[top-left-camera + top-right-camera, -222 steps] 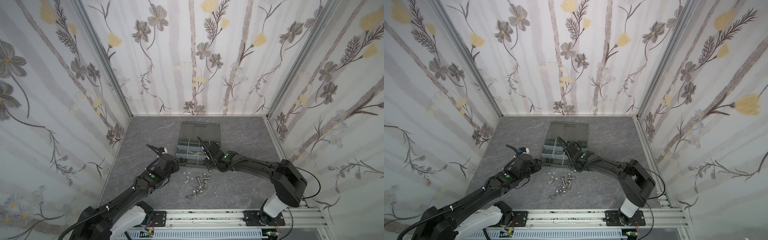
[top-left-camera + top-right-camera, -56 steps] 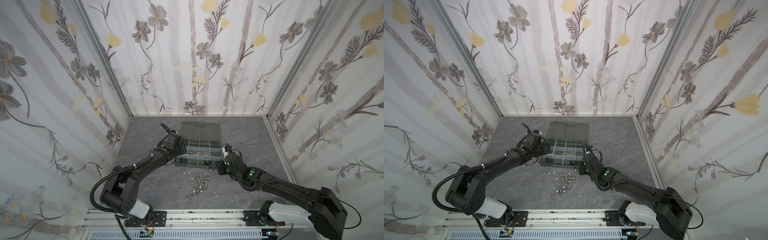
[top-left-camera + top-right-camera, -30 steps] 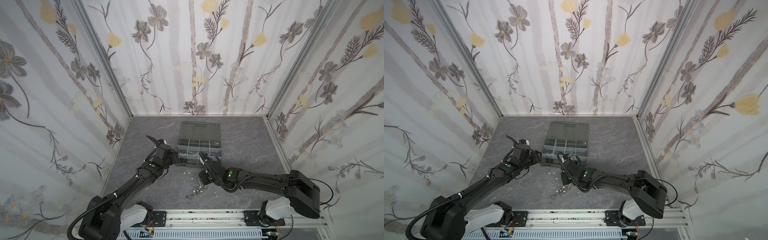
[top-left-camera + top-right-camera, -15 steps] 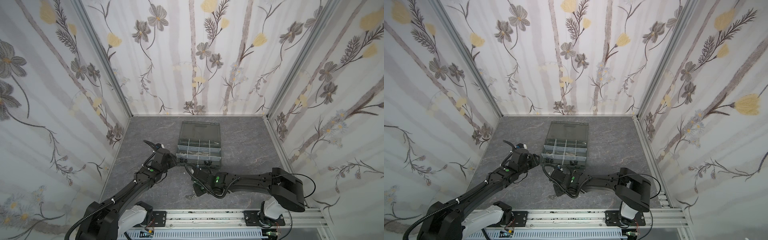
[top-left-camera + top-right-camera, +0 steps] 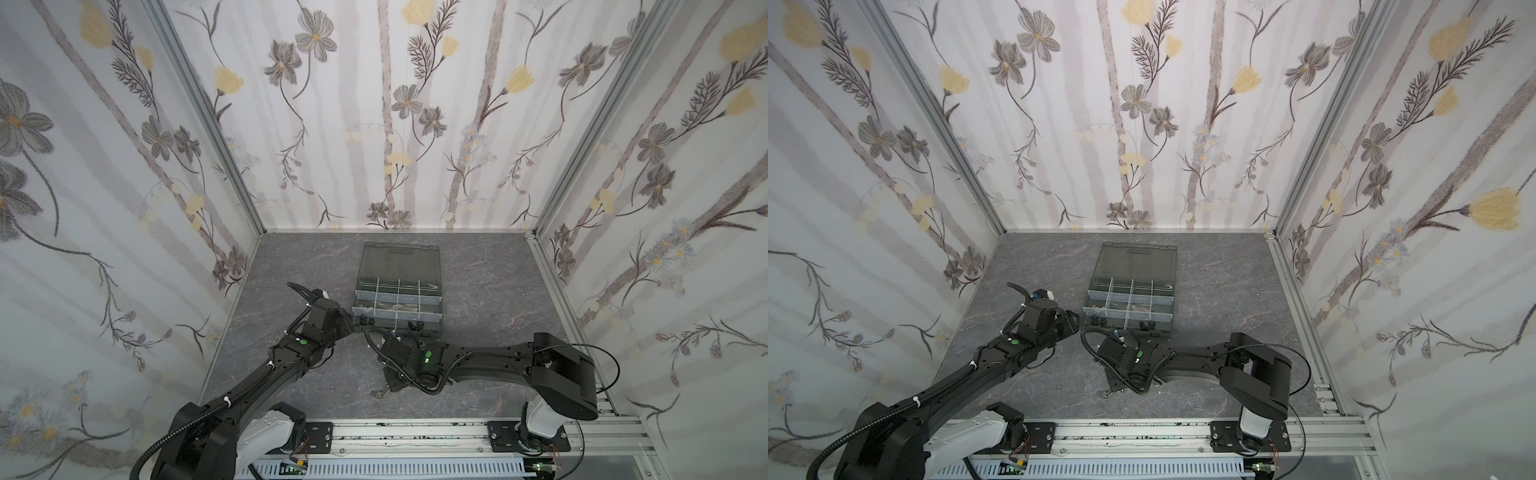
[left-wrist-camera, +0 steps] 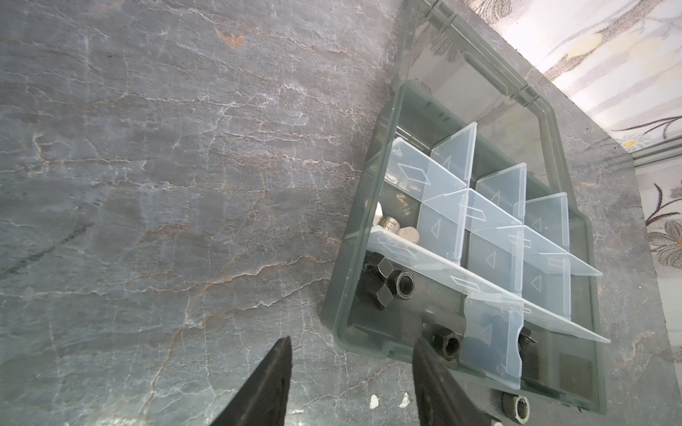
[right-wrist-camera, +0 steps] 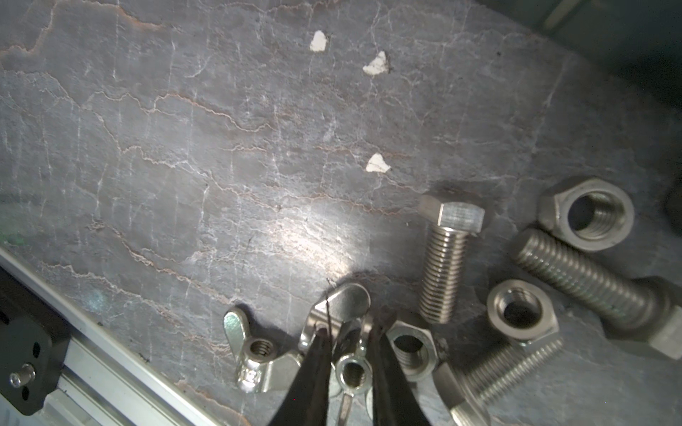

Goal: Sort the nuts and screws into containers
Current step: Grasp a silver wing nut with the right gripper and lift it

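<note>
Though smooth-winged, threaded silvery wing nut [image 7: 258, 359]

No words or numbers can be read anywhere; the only marks are little triangles and slanted boxes pressed into the clear dividers [image 6: 441, 236] of the case [image 6: 363, 341].

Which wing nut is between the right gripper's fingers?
The wing nut beside the hex nut: the right gripper straddles it. The lone wing nut lies outside.
</note>
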You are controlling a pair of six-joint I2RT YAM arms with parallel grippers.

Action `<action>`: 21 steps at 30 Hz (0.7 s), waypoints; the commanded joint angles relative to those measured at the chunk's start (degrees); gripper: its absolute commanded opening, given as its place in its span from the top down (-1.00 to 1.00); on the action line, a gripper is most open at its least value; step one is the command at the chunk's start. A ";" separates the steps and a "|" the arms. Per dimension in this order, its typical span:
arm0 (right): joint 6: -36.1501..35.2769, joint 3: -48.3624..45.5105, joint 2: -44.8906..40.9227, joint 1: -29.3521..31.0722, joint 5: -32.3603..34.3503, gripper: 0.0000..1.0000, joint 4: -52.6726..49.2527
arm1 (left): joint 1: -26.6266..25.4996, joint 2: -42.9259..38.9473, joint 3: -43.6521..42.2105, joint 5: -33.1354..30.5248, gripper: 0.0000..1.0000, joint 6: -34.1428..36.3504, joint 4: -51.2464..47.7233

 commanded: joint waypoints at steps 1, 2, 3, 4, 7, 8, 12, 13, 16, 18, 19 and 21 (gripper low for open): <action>1.14 0.64 0.63 -0.06 1.38 0.58 0.06 | 0.05 -0.43 -0.34 -0.80 -0.10 -0.77 1.34; 1.17 0.69 0.64 -0.10 1.39 0.60 0.05 | 0.05 -0.37 -0.34 -0.80 -0.10 -0.78 1.42; 1.08 0.73 0.77 -0.04 1.39 0.61 0.02 | 0.05 -0.33 -0.42 -0.73 -0.10 -0.68 1.42; 1.16 0.81 0.82 -0.12 1.40 0.62 0.06 | 0.05 -0.26 -0.42 -0.67 -0.10 -0.68 1.43; 1.17 1.06 1.17 -0.19 1.46 0.65 0.01 | 0.05 -0.26 -0.56 -0.53 -0.10 -0.77 1.51; 1.06 1.15 1.32 -0.25 1.49 0.67 -0.02 | 0.05 -0.26 -0.56 -0.50 -0.10 -0.77 1.60; 0.38 1.86 1.89 -0.46 1.62 0.74 0.06 | 0.05 -0.26 -0.71 -0.29 -0.10 -0.77 1.69; 0.28 1.96 2.02 -0.52 1.57 0.76 0.06 | 0.05 -0.31 -0.73 -0.23 -0.10 -0.70 1.69; 0.19 1.96 2.64 -0.67 1.57 0.82 -0.02 | 0.05 -0.61 -0.84 -0.18 -0.10 -0.77 1.69; 0.15 1.87 2.76 -0.67 1.66 0.86 -0.20 | 0.05 -0.87 -0.95 -0.18 -0.10 -0.70 1.69; 0.08 1.87 2.68 -0.66 1.82 0.89 -0.34 | 0.05 -1.02 -1.04 -0.18 -0.10 -0.68 1.69; -0.13 1.69 2.20 -0.64 2.14 0.93 -0.38 | 0.05 -1.29 -1.06 -0.18 -0.10 -0.68 1.69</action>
